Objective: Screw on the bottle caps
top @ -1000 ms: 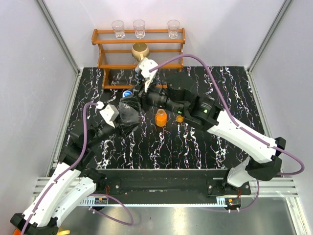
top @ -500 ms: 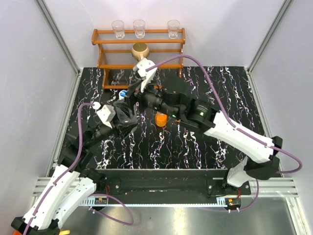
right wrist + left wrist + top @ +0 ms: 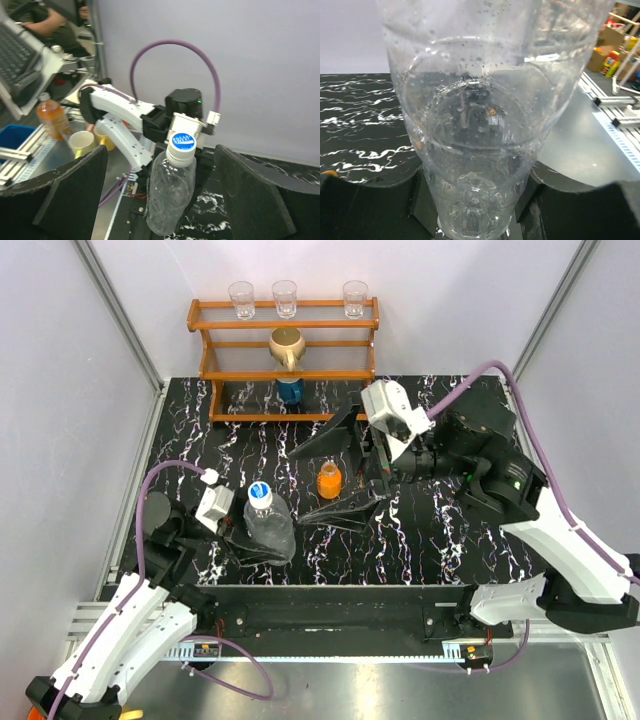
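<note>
Looking at the left end effector [image 3: 262, 542], what does it hold? (Ana)

It is closed around the lower body of the clear bottle [image 3: 270, 525]; the bottle stands upright on the tabletop [image 3: 200, 430], left of the middle and close to the near edge; in the left wrist view the bottle fills almost the whole picture, with dark fingers [image 3: 360, 210] at both sides of it. (Ben)

And the white cap [image 3: 260, 490]? (Ana)

It sits on the neck of the clear bottle, its blue label facing up; if it is screwed tight, I cannot tell. (Ben)

What about the right end effector [image 3: 296, 490]? (Ana)

It is wide open and grips nothing; its two fingers [image 3: 70, 195] point toward the left edge of the tabletop; from above, the orange bottle [image 3: 329, 480] shows between them, about the middle of the tabletop; in the right wrist view the clear bottle stands between the fingers, apart from both; where the orange cap is, I cannot tell. (Ben)

And at the far edge? (Ana)

A wooden rack [image 3: 330, 326] stands there, with three clear glasses [image 3: 285, 297] on its top shelf; a dark blue container [image 3: 290, 390] is at its foot. (Ben)
</note>
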`<state>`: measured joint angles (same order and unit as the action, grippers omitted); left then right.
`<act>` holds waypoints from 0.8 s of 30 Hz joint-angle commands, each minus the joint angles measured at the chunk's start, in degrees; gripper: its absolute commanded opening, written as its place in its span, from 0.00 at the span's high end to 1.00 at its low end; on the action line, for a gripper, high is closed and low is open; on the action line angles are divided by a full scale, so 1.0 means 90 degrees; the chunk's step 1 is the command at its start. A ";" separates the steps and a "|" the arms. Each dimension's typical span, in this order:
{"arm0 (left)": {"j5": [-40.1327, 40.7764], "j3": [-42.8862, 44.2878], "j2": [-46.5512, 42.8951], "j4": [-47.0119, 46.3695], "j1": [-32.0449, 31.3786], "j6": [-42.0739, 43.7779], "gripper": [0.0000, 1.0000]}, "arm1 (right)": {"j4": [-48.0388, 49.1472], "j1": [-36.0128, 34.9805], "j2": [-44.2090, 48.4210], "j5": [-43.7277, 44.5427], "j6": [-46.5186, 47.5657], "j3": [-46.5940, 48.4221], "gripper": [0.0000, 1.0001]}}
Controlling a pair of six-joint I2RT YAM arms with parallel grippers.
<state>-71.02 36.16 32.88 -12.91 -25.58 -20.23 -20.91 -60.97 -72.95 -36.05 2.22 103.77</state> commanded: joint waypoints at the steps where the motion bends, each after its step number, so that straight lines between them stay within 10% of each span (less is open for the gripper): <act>1: -0.1014 0.0161 0.0096 -0.0568 -0.0048 -0.0321 0.52 | -0.0050 0.0036 -0.0692 -0.1413 0.0086 0.0344 0.07; 24: -0.0917 0.0201 0.0067 -0.0080 -0.0097 0.0070 0.52 | 0.1053 0.0095 -0.1309 -0.2371 -0.0559 0.0326 0.36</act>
<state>-79.72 36.62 34.20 -12.05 -26.30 -21.23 -14.79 -60.80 -86.61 -55.42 -0.84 106.59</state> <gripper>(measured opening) 0.525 0.705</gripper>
